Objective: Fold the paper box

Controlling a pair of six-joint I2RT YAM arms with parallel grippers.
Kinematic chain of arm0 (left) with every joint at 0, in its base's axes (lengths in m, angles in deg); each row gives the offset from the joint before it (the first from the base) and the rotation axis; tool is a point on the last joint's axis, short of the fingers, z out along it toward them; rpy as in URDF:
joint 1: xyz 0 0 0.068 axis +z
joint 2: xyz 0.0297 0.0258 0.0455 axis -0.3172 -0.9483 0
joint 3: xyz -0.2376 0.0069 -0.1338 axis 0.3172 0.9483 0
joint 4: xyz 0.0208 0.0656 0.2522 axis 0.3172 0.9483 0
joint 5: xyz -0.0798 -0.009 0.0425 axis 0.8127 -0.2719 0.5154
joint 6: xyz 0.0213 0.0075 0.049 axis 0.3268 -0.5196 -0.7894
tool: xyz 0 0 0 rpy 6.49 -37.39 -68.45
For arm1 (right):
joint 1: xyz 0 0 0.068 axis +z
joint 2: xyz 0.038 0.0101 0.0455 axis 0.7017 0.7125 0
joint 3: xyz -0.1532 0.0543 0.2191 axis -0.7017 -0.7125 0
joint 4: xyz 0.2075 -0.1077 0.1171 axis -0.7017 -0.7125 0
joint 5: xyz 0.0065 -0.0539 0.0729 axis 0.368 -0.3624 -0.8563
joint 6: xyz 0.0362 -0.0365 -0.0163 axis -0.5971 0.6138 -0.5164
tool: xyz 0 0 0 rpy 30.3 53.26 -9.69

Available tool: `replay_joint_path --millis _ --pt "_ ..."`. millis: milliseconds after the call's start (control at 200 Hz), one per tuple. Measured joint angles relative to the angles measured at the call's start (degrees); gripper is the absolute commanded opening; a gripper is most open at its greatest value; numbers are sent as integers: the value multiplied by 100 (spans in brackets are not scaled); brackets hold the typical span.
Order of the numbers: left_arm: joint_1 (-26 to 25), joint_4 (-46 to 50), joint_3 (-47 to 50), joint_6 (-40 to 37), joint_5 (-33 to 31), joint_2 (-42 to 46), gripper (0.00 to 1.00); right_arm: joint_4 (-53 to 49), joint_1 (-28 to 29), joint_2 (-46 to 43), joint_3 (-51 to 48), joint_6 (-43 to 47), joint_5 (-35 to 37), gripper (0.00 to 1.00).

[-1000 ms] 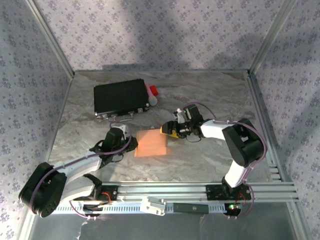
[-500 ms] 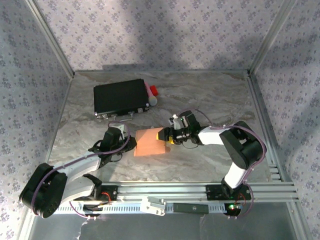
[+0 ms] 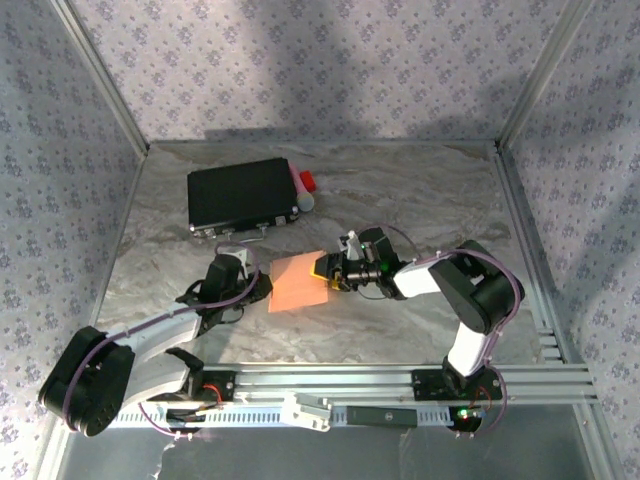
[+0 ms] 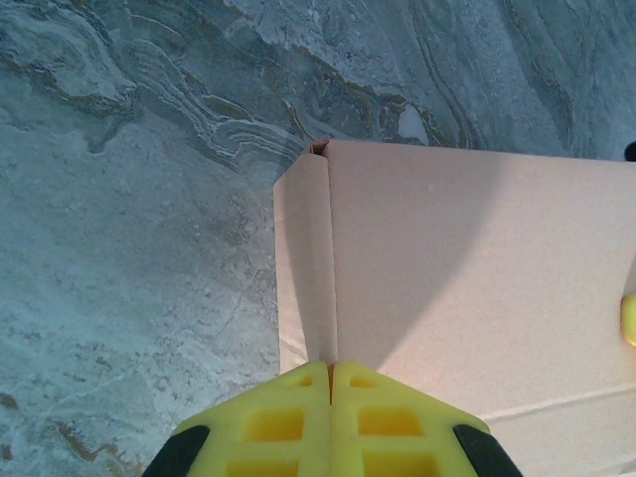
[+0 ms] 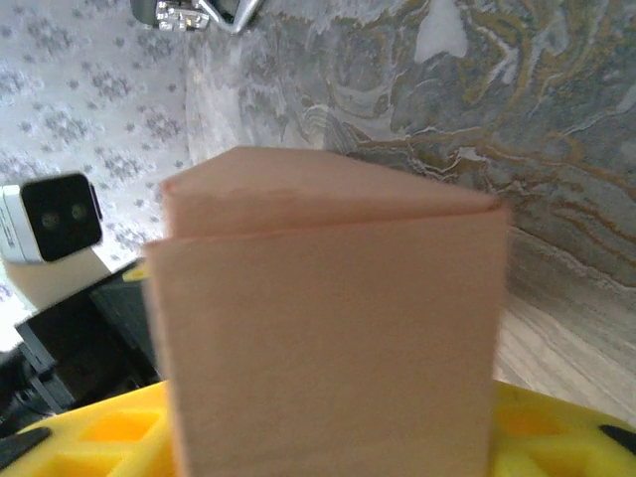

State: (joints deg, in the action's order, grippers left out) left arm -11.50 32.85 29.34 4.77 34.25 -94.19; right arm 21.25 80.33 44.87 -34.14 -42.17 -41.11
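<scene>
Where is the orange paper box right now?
In the top view the paper box lies on the table between the two hands, left hand at its left edge, right hand at its right, the black case farther back-left.

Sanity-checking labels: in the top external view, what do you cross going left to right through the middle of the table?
left gripper → paper box → right gripper

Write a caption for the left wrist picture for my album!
Yellow left pincer pinching the edge of the orange box on a marble table.
</scene>
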Motion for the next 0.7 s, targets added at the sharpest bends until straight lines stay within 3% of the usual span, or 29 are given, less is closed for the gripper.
replay_joint_path --millis 210,385,590,700 --pt "24 354 -50 -81 -20 256 38 212 0 48 7 -590 4 44" --pt "22 1390 -382 -564 -201 1261 65 63 -116 48 120 -1099 -44 43" --pt "-2 2315 -1600 -1829 -297 1364 66 -1008 -525 48 719 -1484 -448 43" --pt "-457 2691 -2234 -2887 -437 1064 69 -1537 -807 48 881 -1657 -743 43"
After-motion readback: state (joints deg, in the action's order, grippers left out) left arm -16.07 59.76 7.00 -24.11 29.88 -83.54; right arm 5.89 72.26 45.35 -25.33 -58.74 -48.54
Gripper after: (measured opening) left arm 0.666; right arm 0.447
